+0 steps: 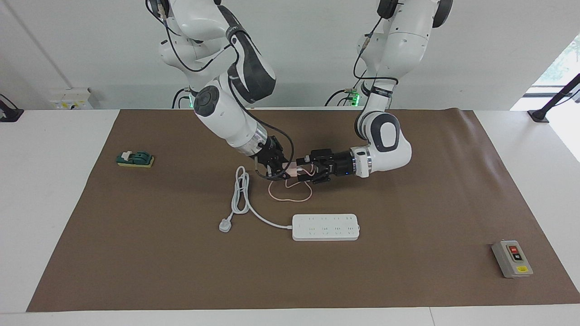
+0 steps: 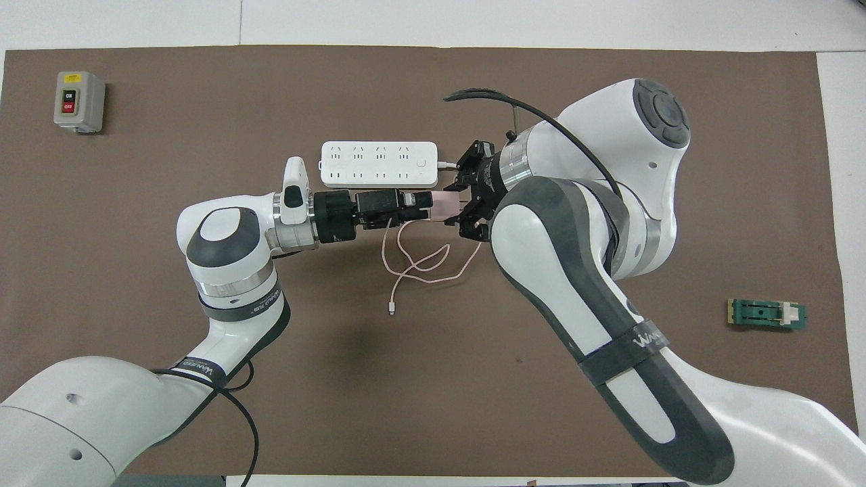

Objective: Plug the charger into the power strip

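The pale pink charger (image 1: 294,171) (image 2: 444,205) hangs above the mat, with my right gripper (image 1: 285,170) (image 2: 463,208) shut on it. Its thin pink cable (image 1: 290,194) (image 2: 421,265) droops in loops onto the mat. My left gripper (image 1: 303,170) (image 2: 425,205) faces the right one, open, its fingers on either side of the charger's cable end; I cannot tell if they touch it. The white power strip (image 1: 325,227) (image 2: 379,164) lies flat on the mat, farther from the robots than both grippers, with nothing plugged into it.
The strip's thick white cord and three-pin plug (image 1: 225,225) lie toward the right arm's end. A grey switch box (image 1: 512,259) (image 2: 79,101) sits toward the left arm's end, and a green block (image 1: 135,159) (image 2: 766,314) toward the right arm's end. A brown mat (image 1: 136,253) covers the table.
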Available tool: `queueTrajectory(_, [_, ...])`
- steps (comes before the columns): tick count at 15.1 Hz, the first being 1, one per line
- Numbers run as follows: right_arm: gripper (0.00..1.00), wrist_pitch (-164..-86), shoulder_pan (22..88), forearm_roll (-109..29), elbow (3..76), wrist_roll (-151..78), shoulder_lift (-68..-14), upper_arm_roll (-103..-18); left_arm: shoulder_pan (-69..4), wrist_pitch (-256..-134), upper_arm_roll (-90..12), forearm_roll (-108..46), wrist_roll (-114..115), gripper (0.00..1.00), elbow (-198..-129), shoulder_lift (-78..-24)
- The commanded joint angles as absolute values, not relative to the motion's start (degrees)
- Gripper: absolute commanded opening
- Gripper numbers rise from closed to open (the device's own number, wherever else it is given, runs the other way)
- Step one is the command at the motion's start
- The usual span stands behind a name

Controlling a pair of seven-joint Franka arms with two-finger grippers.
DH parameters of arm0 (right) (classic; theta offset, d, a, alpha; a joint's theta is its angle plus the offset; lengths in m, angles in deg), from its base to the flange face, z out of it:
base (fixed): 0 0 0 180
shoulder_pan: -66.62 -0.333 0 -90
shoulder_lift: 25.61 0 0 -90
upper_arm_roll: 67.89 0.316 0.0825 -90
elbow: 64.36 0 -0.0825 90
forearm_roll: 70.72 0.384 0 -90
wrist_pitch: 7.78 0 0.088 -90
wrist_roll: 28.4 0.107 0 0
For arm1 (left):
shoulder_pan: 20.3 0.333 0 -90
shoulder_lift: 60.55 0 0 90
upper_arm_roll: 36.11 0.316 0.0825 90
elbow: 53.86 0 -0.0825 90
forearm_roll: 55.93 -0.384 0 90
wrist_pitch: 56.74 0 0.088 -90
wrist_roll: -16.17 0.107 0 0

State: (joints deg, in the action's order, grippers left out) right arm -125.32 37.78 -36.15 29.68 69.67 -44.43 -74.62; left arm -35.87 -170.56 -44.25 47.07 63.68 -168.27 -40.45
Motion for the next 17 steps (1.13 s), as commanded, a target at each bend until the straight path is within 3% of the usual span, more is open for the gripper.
queueTrajectory(1, [0.16, -123.88, 38.23, -37.32, 27.14, 71.71, -45.65, -74.48, -37.79, -173.28, -43.76, 47.78, 64.60, 1.00, -170.49, -42.88])
queueTrajectory(17, [0.16, -124.32, 38.40, -37.50, 28.01, 71.88, -45.65, -74.57, -36.13, -169.94, -43.76, 48.04, 65.30, 1.00, -169.00, -41.21])
